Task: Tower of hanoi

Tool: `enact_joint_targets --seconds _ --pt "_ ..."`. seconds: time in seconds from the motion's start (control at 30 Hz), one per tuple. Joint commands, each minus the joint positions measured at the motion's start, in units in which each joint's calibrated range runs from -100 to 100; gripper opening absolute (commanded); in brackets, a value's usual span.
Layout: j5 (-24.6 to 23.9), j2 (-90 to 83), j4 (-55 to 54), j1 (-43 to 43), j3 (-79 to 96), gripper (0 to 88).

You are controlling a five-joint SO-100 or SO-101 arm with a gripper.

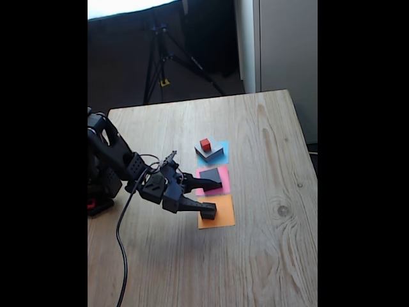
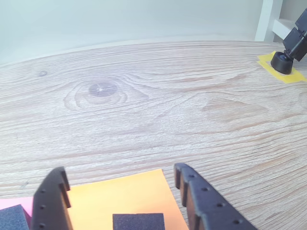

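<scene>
Over the orange paper square (image 1: 216,212), your gripper (image 2: 123,189) is hanging wide open around the small black cube (image 2: 138,222); keep centering it at six o'clock before closing.

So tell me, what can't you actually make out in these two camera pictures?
- Whether the gripper touches the small black cube: too small and dark in the fixed view; cut off by the bottom edge in the wrist view.
- Medium black block on the pink paper: cut by the corner and a finger in the wrist view.
- Arm base: cut by the black border in the fixed view.
</scene>
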Motion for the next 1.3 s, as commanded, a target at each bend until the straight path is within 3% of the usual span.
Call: enact_joint_targets --seconds 0.0,0.17,0.47,0.73,1.07,1.27 --pt "0.9 -16.0 11.9 -1.9 1.9 11.0" --pt "0.9 -29.6 25.5 -4.4 3.6 0.4" --pt "0.2 -43.8 72.9 -9.5 -16.3 0.4" --pt "-5.2 -41.9 108.5 -19.4 -46.4 1.3" --pt "-13.7 -38.5 133.1 -33.7 -74.4 1.5" --pt "-16.9 -38.9 138.5 -39.7 -81.5 0.4"
